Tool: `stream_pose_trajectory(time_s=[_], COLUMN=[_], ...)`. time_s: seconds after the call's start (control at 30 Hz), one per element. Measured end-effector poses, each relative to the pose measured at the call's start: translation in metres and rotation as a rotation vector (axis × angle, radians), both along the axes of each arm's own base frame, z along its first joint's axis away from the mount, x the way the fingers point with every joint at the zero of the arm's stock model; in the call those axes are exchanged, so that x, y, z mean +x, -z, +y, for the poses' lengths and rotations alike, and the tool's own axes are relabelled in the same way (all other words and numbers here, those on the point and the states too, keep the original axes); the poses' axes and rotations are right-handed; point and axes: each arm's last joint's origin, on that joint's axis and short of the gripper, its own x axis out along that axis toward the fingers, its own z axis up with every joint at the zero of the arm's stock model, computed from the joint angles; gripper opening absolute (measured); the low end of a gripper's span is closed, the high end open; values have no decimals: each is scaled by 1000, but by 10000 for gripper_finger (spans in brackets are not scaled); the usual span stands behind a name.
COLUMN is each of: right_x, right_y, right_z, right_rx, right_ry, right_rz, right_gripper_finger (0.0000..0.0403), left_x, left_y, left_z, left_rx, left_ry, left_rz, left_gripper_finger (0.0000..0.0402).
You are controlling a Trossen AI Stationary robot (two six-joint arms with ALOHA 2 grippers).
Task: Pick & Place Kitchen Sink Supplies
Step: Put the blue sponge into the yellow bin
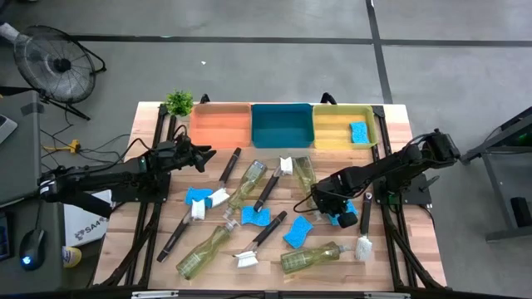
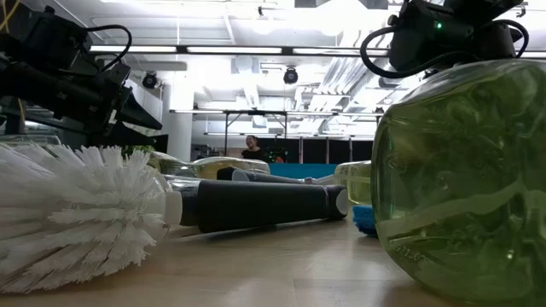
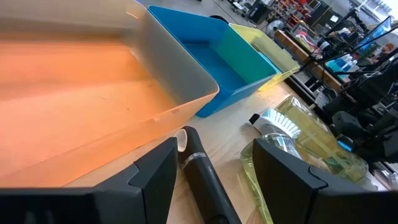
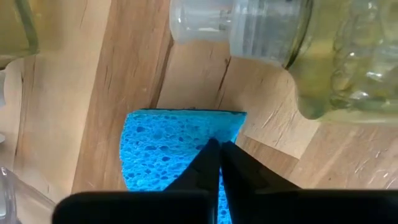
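1. The landmark is the blue bin (image 1: 282,125), the middle one of three at the table's far edge, between an orange bin (image 1: 220,125) and a yellow bin (image 1: 341,126).
2. The right gripper (image 1: 324,202) sits low over the table, on the near side of the yellow bin, its fingers pressed together with their tips against a blue sponge (image 4: 174,146).
3. In the right wrist view, the sponge lies flat on the wood just beside the cap end of a clear bottle (image 4: 298,37) of yellow-green liquid.
4. The left gripper (image 1: 202,155) hovers near the orange bin's front edge, its fingers (image 3: 149,180) spread and empty, with a black brush handle (image 3: 205,180) lying between them on the table.
5. One blue sponge in the yellow bin (image 1: 359,132) lies by its right wall.
6. The remaining bottles, brushes and sponges lie scattered on the table in front of the blue bin.
7. A small green plant (image 1: 179,103) stands just left of the orange bin.
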Motion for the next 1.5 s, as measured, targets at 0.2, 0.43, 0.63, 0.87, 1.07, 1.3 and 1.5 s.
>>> stream_pose_trajectory(time_s=[0.2, 0.43, 0.63, 0.87, 1.07, 1.3, 1.5], right_x=[6, -1, -14, -32, -43, -56, -70], right_y=[-20, -75, -125, -151, -154, -143, -125], right_z=[-6, -26, -51, -81, -115, -171, -219], right_rx=[-46, -169, -246, -287, -306, -357, -295], right_ry=[175, 431, 657, 901, 1076, 1315, 1576], right_rz=[-51, -162, -295, -391, -381, -296, -211], right_gripper_finger=[3, 1, 1, 0, 0, 0, 0], left_x=[0, 0, 0, 0, 0, 0, 0], left_y=[0, 0, 0, 0, 0, 0, 0], left_z=[0, 0, 0, 0, 0, 0, 0], left_rx=[0, 0, 0, 0, 0, 0, 0], left_ry=[-1, 0, 0, 0, 0, 0, 0], left_rz=[0, 1, 0, 0, 0, 0, 0], left_gripper_finger=[205, 205, 205, 205, 205, 205, 205])
